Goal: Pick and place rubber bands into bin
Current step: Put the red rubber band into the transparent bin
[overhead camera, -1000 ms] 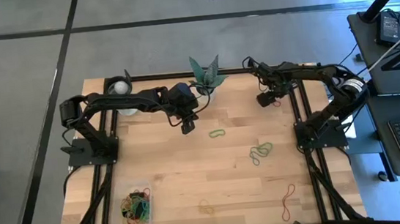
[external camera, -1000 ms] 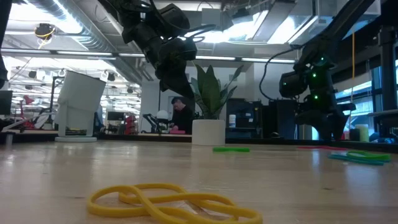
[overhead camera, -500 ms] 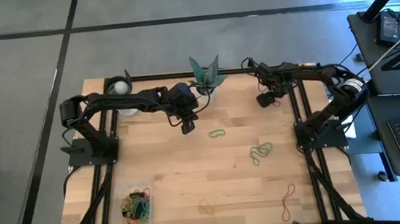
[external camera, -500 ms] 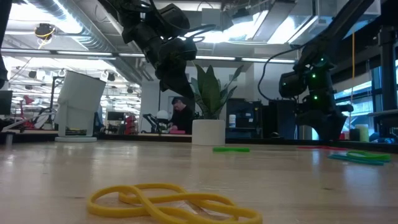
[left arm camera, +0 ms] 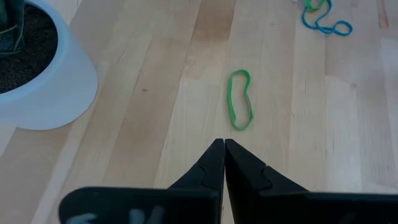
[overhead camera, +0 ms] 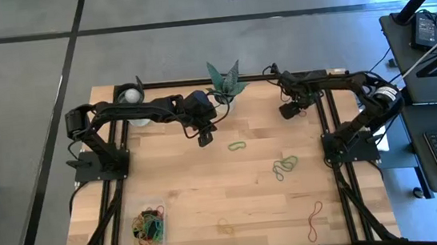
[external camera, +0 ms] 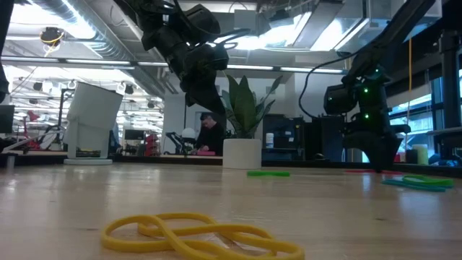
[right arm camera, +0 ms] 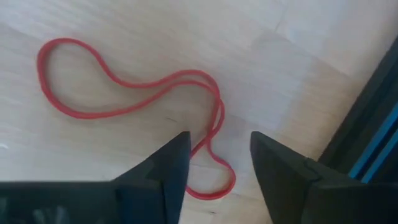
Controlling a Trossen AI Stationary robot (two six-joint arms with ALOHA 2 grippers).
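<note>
My right gripper (right arm camera: pixel 219 137) hangs open, pointing down, low over the far right of the table (overhead camera: pixel 209 188). Its fingers stand on either side of the narrow waist of a red rubber band (right arm camera: pixel 134 93) lying flat on the wood, not visibly touching it. My left gripper (left arm camera: pixel 222 146) is shut with nothing in it, raised above the table near its far middle (overhead camera: pixel 204 138). A green rubber band (left arm camera: pixel 239 107) lies just to the right of it (overhead camera: pixel 238 145). The clear bin (overhead camera: pixel 150 226), near the front left corner, holds several coloured bands.
Loose bands lie about: a green-and-blue tangle (overhead camera: pixel 284 165), another red band (overhead camera: pixel 316 218), and a yellow one (external camera: pixel 195 235) near the front edge. A white plant pot (left arm camera: pixel 37 81) and a white cup (overhead camera: pixel 130 95) stand at the far edge. Black frame rails (right arm camera: pixel 367 143) run beside my right gripper.
</note>
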